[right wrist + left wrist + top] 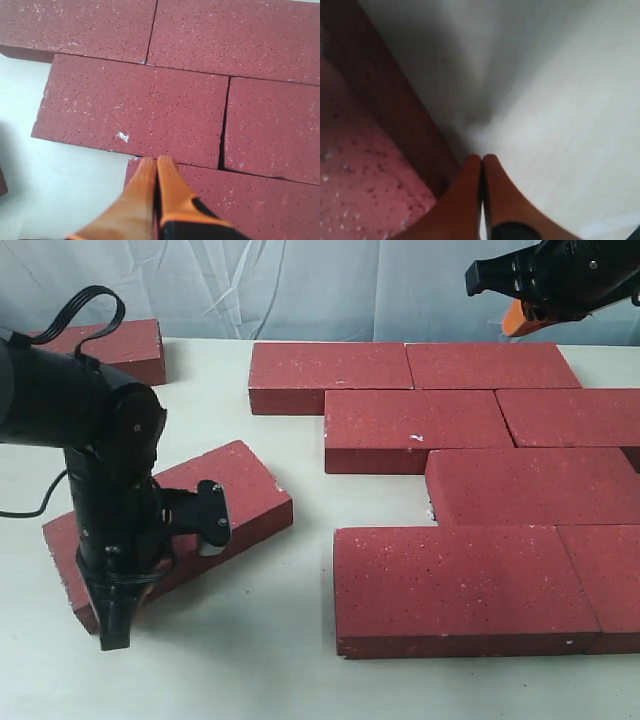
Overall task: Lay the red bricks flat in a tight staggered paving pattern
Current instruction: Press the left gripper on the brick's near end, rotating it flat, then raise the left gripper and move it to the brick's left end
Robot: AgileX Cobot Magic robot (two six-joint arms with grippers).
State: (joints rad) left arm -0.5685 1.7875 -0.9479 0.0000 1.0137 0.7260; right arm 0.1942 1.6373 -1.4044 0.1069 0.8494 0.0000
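Step looks like seating the loose brick [235, 490], skewed at lower left; left gripper [482, 165] jaws shut, empty, at its edge; right gripper [156, 162] pinched shut over paved bricks [470, 430], centre-right; next: square it, push into the gap.

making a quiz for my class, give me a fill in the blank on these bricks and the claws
1. The left claw is ___, gripping nothing.
2. Away from the paved patch, ___ loose bricks lie on the table: the angled brick by the left arm and the far brick.
3. The right claw hangs over the paved patch, and its fingers are ___ in colour.

Missing words: shut; two; orange.
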